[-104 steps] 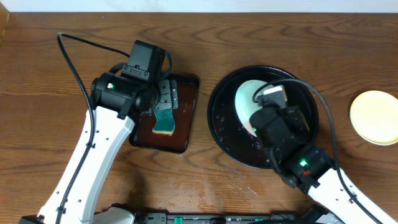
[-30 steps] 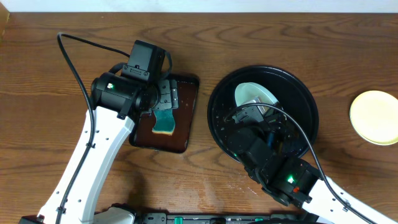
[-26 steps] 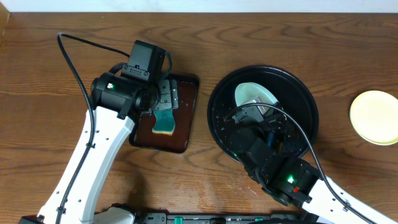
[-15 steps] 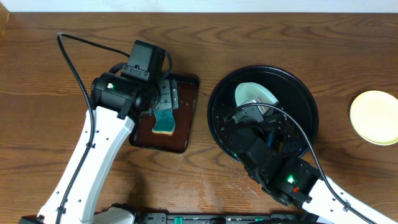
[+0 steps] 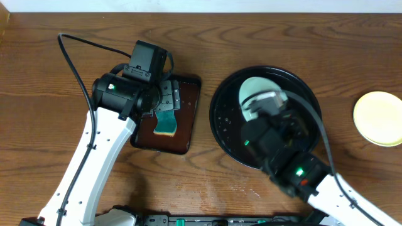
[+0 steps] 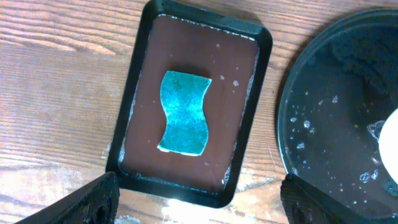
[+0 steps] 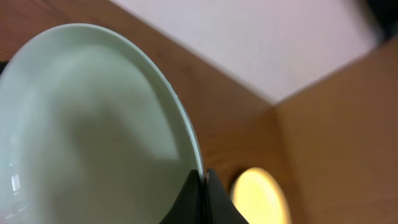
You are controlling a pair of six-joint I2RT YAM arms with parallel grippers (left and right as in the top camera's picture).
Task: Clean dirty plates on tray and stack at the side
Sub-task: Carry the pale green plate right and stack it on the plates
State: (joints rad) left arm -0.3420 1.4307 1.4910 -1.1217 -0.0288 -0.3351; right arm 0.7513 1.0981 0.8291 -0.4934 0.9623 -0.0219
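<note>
Extends the left arm [image 5: 88, 163] from the near left edge toward the far side, wrist bent straight down, left gripper [image 5: 164, 100] hanging with fingers spread wide. Angles the right arm [image 5: 333, 194] in from the near right corner, wrist tilted, right gripper [image 7: 200, 186] pinched tight on the rim of a mint plate [image 7: 93, 137].

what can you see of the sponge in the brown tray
The sponge is a teal block with a waisted, hourglass outline and a faintly mottled top; a pale layer shows along one end. It looks soft and whole. It lies flat, lengthwise, near the middle of the rectangular brown tray, which has pale specks along its edges. Only the tray touches it; the open left tool hangs above it without contact.
</note>
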